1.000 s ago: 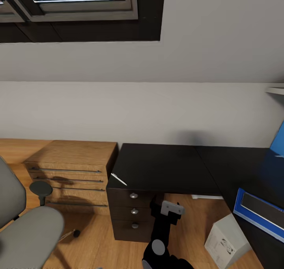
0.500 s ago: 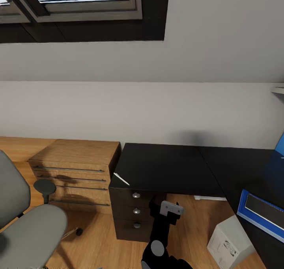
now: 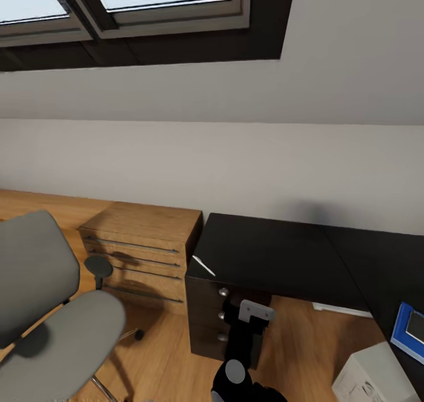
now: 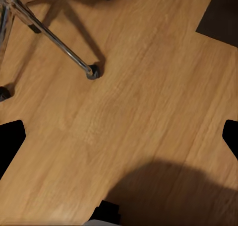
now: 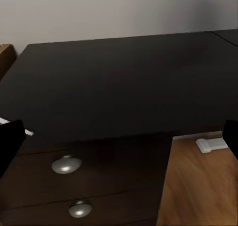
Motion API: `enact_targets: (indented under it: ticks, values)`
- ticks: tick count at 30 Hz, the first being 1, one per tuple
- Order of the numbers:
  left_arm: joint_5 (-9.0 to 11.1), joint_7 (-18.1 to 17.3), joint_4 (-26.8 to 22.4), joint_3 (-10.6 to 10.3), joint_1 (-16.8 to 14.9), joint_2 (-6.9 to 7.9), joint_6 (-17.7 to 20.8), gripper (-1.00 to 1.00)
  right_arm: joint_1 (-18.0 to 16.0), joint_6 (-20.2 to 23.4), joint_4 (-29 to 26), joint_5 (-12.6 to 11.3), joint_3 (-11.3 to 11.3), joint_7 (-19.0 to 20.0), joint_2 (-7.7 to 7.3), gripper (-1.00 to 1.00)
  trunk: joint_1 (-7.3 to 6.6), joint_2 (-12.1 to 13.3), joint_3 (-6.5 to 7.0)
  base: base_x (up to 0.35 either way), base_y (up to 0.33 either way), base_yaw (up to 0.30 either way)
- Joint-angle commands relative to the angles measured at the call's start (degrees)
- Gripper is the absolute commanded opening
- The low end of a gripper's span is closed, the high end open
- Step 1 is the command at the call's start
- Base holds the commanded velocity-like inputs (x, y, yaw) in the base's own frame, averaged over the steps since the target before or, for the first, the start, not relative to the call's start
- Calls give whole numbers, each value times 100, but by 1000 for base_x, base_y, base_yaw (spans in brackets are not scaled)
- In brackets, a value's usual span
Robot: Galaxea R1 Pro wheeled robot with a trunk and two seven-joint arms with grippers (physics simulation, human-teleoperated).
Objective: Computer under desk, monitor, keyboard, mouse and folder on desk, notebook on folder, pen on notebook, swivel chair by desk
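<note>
The right pincer [image 5: 119,131] is held open, its two dark fingertips spread wide at the edges of the right wrist view with nothing between them. Straight ahead of it lies the glossy black desk [image 5: 124,82], with round silver drawer knobs [image 5: 66,164] just below the desk edge and a thin white pen [image 3: 204,266] at the desk's near corner. The left pincer [image 4: 119,136] is likewise spread and empty, pointed down at the wooden floor [image 4: 144,77]; beyond it a chrome leg and caster of the swivel chair [image 3: 53,325] are seen. A wooden dresser [image 3: 141,249] stands just beside the desk. The blue folder [image 3: 410,331] lies on the desk and the computer [image 3: 377,375] stands on the floor, both far off to the right arm's side.
</note>
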Motion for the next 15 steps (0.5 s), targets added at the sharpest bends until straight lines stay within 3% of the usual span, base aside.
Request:
enact_targets:
  ticks: [1,3,7,10,11,14,15]
  values:
    - [29,52,-8,-40,-6,9,19,100,-7,-59,-3,-33,13,-15,-4,100,0,-5,-7,0,0,277]
    - [29,52,-7,-40,-6,9,19,100,-7,-59,-3,-22,13,-8,-8,100,0,-5,-7,0,0,277]
    - [29,52,5,-40,-6,9,19,100,-7,-128,-2,304,148,10,-41,100,0,-5,-9,144,0,237]
    - [29,52,66,-37,-6,9,19,100,-7,-357,0,606,457,12,-124,100,0,-5,-10,274,0,80]
    - [29,49,104,-32,-6,6,19,100,-7,-593,-1,903,1014,14,-354,100,0,-5,-10,289,0,8]
    - [29,46,109,-32,-6,-3,19,100,-7,-622,-1,943,1159,129,-396,100,0,-5,-10,222,0,5]
    - [29,45,110,-32,-6,-4,19,100,-23,-544,-18,971,1084,565,-405,100,0,-5,-10,91,0,2]
